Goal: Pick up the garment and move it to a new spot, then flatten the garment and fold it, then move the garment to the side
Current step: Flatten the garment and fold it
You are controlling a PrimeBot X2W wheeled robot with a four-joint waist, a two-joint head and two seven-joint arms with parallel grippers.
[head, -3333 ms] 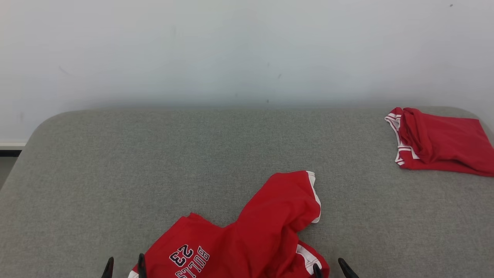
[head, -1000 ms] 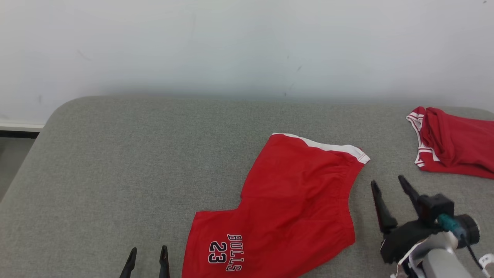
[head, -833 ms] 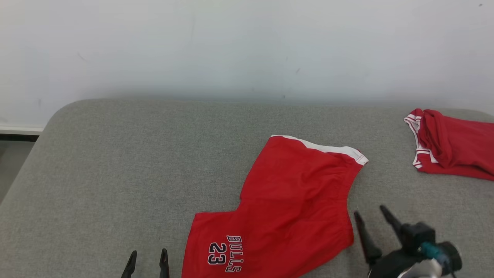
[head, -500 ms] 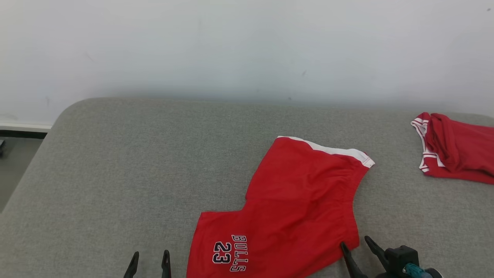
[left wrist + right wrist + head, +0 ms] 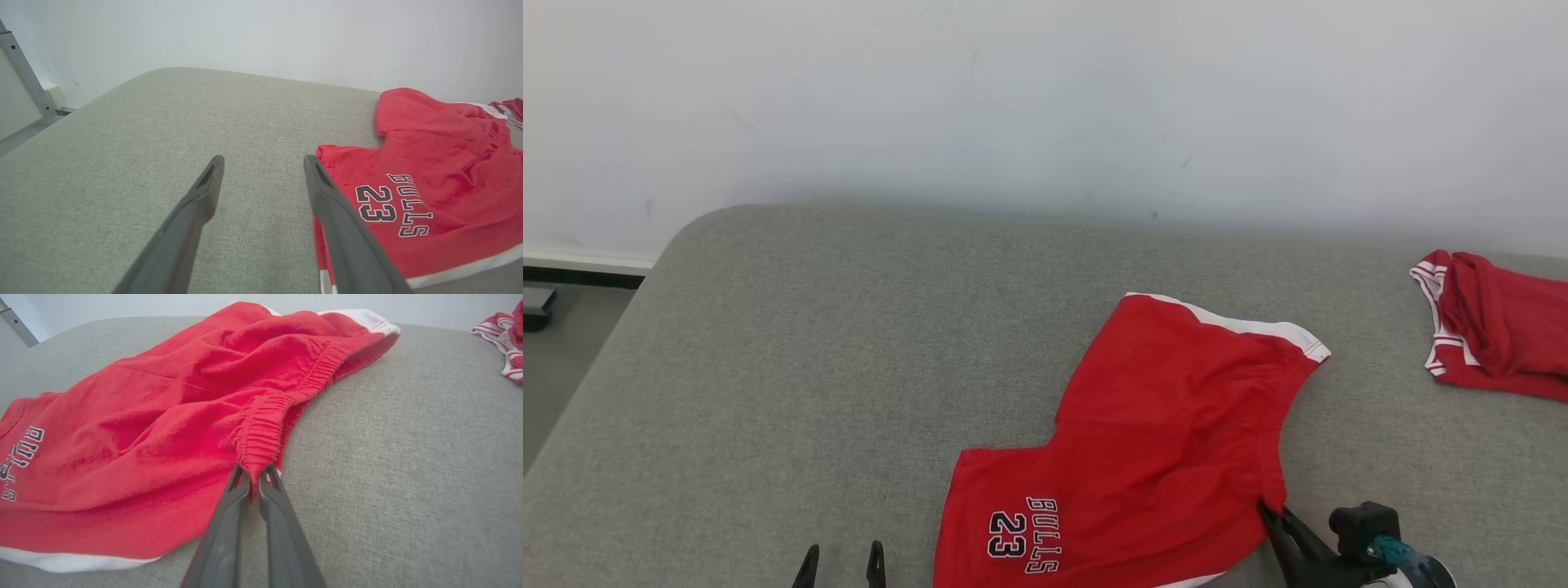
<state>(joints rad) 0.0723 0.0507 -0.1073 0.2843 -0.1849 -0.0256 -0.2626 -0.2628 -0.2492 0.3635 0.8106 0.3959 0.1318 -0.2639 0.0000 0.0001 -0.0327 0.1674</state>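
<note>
Right gripper [image 5: 1269,513] dropped to lower right, now pinching waistband of red shorts [image 5: 1160,441], lower centre. Left gripper [image 5: 841,557] spread, mostly cut off. Second red garment [image 5: 1494,343] cropped, right edge. Two garments.

- the left end effector [image 5: 841,563] sits at the lower left of the head view, its two long dark fingers [image 5: 192,216] spread wide apart and pointing forward, tips free.
- the right end effector [image 5: 254,473] lies low at the lower right, its fingers pressed almost together and pinching a bunched fold of the red shorts [image 5: 163,416] at their elastic edge.
- the right wrist [image 5: 1364,527], dark and blocky, sits just behind those fingers.
</note>
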